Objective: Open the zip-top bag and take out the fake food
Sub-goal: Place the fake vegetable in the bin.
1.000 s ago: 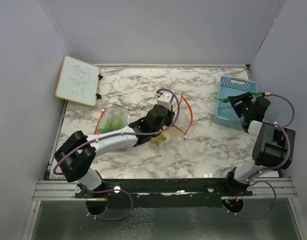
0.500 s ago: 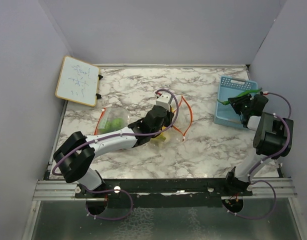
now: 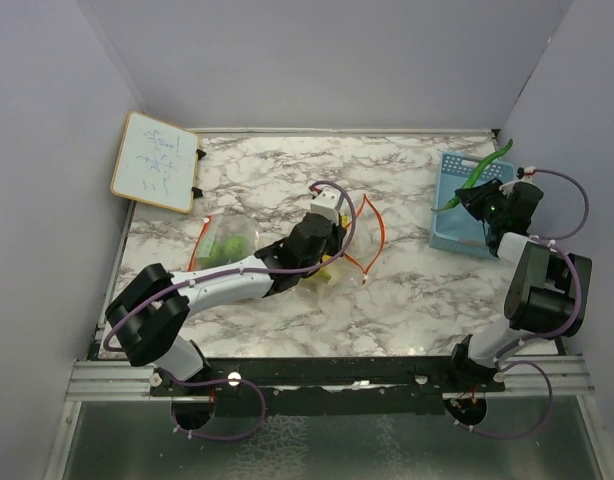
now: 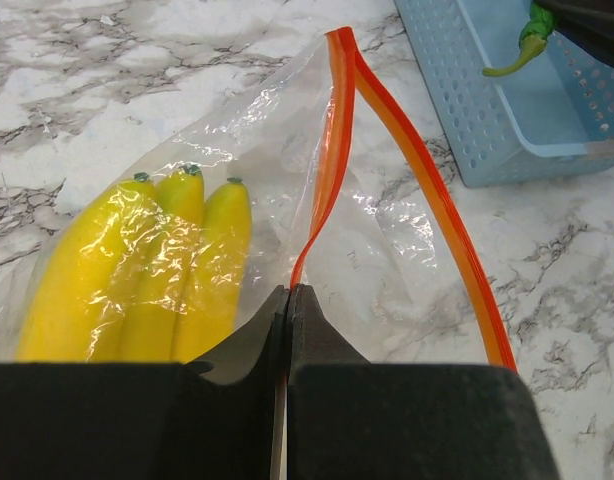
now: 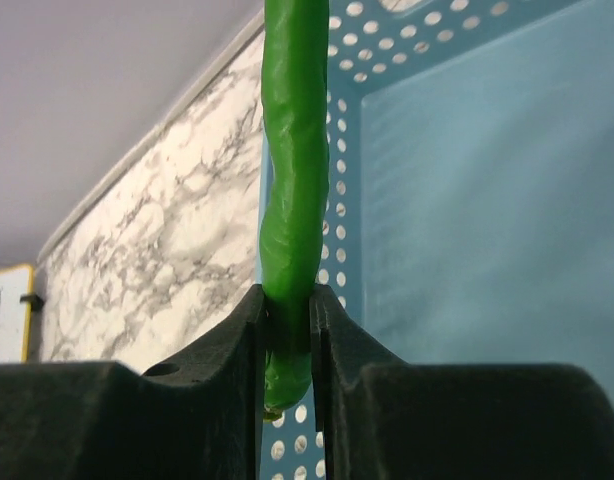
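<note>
Right end effector tight around glossy green bean; left end effector tight on orange rim of zip-top bag.

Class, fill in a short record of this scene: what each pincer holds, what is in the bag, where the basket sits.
Left pincer: shut on the orange zip edge of the zip-top bag
Right pincer: shut on a green bean-like piece, held over the basket
In bag: yellow banana bunch
Bag mouth: open
Basket: light-blue, slotted, far right of the marble table
</note>
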Available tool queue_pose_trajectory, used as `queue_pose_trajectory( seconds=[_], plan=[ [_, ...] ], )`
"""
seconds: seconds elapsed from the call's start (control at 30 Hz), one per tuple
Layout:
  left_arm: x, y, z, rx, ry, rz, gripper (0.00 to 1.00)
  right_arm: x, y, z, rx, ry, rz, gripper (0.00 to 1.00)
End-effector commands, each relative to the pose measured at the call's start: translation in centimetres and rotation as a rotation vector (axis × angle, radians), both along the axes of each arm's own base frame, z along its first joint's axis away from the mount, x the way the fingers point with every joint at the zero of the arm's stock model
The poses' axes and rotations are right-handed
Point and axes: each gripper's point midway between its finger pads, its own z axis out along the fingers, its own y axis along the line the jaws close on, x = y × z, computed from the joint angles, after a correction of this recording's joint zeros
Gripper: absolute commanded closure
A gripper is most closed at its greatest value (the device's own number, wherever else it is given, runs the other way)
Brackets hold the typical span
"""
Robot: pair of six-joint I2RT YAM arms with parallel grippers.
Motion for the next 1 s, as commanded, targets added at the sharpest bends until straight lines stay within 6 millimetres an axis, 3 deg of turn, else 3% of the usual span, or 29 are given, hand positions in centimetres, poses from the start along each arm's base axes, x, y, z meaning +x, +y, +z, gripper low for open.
queue_pose_trajectory(
  seconds=[0.0, 0.13, 0.23, 0.37, 0.6, 0.77, 0.87, 0.97],
  plan=[
    [-0.4, 0.1, 1.4, -0.045, -0.021, -0.019, 1.0, -0.5, 2.5, 0.4, -0.024, 0.018, 0.178, 0.98],
    [-0.6, 0.1, 1.6, -0.05, -0.022, -0.027, 1.0, -0.7, 3.2, 0.0, -0.044, 0.048, 0.257, 0.98],
    [-0.7, 0.2, 1.7, -0.05, -0.023, -0.03, 1.0, -0.6, 2.5, -0.4, -0.068, 0.077, 0.225, 0.97],
    [-0.7, 0.2, 1.5, -0.046, -0.022, -0.03, 1.0, -0.5, 1.7, -0.6, -0.084, 0.106, 0.182, 0.62],
    [-0.6, 0.0, 1.5, -0.047, -0.022, -0.035, 1.0, -1.6, -0.1, 0.3, -0.122, 0.104, 0.038, 0.44],
    [-0.6, -0.1, 1.3, -0.045, -0.019, -0.038, 1.0, -2.7, -1.5, 1.9, -0.166, 0.077, -0.065, 0.51],
    [-0.6, -0.2, 1.2, -0.048, -0.018, -0.039, 1.0, -2.9, -0.2, 3.5, -0.13, 0.005, -0.023, 0.73],
    [-0.6, -0.4, 1.1, -0.054, -0.014, -0.045, 1.0, -2.4, 1.8, 4.2, -0.07, -0.06, 0.071, 0.86]
  ],
)
